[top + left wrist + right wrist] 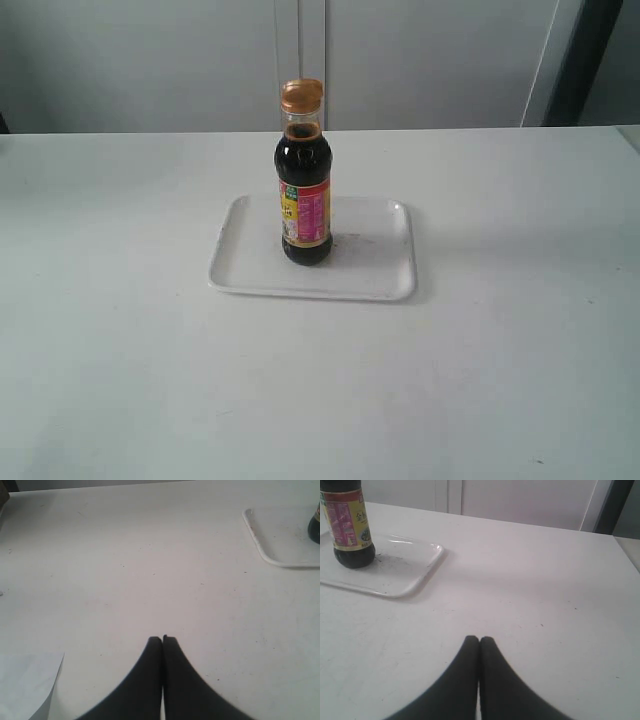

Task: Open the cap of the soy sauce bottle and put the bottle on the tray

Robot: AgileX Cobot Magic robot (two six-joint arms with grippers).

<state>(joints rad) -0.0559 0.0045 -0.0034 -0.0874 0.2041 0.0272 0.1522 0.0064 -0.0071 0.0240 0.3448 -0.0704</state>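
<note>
With both arms out of the outside camera's sight, known only through the wrist cameras: left gripper (162, 638) hanging low over bare white table (125, 580), black fingers (150, 670) pressed tip to tip, closed on nothing; right gripper (479, 638) in the same pose, fingers (495, 680) likewise shut together and empty, pointed out across the tabletop with the tray off to one side ahead. Neither touching the bottle or the tray — both well apart from them.

Standing upright on the tray (250, 270), near its middle and toward the far rim: soy sauce bottle (304, 190), dark liquid up to the shoulders, narrow neck clear above. Golden-orange cap (301, 96) seated on the neck, ribbed collar below it; whether screwed tight or loosened, cannot tell. Lying flat in the centre of the table, white with rounded corners and a low rim; some dark specks on its floor beside the bottle's base, seen from the right wrist.

Wrapped round the lower body of the bottle: label of pink-red and yellow with a small green patch at its upper corner. From the right wrist camera, yellow band carrying dark Chinese characters — the first reading as 金, the rest too small to make out; pink panel filled with fine print, unreadable. No brand name legible from the outside camera.

At the edge of the left wrist picture: corner of the tray and a sliver of the bottle's dark base; pale sheet of paper (27, 685) lying on the table near the left gripper.
</note>
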